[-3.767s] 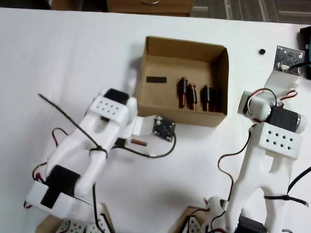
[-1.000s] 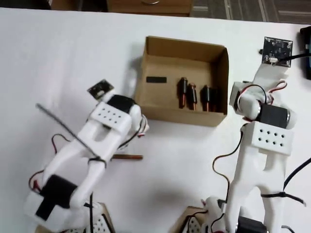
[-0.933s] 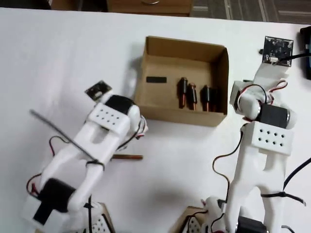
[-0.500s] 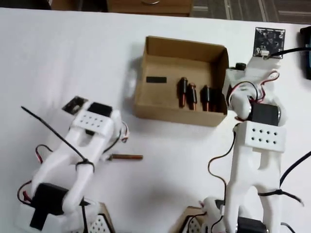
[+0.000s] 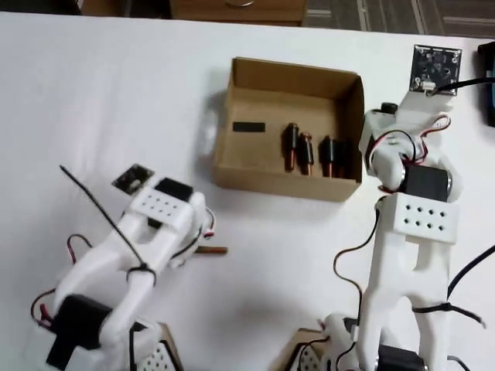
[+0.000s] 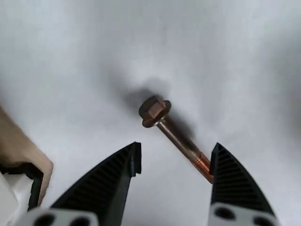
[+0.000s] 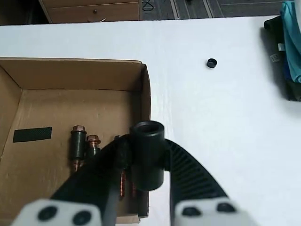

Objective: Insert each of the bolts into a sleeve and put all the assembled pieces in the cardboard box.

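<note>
My left pincer hangs wide open just over the white table, jaws spread and gripping nothing. Between them lies the copper-coloured hex-head bolt, flat on the table. Its threaded tip is close against one jaw, maybe touching, though I can't be sure from this angle. Its head points away from me, out past the fingertips. So the long axis runs slantwise to my closing line, and I judge I need to reach further along the shank or turn the wrist before I squeeze.

From the high view, the bolt pokes out from under my left arm, pointing across toward my other arm. That arm is well apart from the bolt, so this pickup is the left's.

My right pincer is clamped on the matte black cylindrical sleeve, bore end free. It hangs beside the open brown cardboard box, where several sleeved bolts already lie.
</note>
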You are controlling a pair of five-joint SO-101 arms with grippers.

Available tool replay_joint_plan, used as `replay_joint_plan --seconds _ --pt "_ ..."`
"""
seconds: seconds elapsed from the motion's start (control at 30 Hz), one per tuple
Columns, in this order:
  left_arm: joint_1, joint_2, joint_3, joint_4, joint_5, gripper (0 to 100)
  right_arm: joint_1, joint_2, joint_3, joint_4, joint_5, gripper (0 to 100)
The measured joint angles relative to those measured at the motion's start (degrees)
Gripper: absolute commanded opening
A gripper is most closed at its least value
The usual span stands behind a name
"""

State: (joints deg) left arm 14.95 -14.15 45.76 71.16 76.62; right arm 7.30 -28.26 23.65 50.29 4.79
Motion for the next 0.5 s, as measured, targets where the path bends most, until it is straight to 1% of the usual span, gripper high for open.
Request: replay_joint_plan --seconds 0.07,0.2,0.27,0.4,0.5 --pt "-0.26 -2.02 2.46 -1.58 0.0 23 0.0 0.0 0.0 0.0 0.0 2.0" --pt "-3.87 -3.16 7.21 -5.54 0.0 9 0.0 0.0 0.0 0.0 0.0 2.0" --pt "-5.19 -3.43 8.97 -7.65 0.0 4 0.0 0.0 0.0 0.0 0.0 2.0" --pt "-5.45 -3.52 9.58 -11.25 0.0 6 0.0 0.0 0.0 0.0 0.0 2.0" --pt "-5.36 -3.52 9.67 -12.48 0.0 8 0.0 0.0 0.0 0.0 0.0 2.0"
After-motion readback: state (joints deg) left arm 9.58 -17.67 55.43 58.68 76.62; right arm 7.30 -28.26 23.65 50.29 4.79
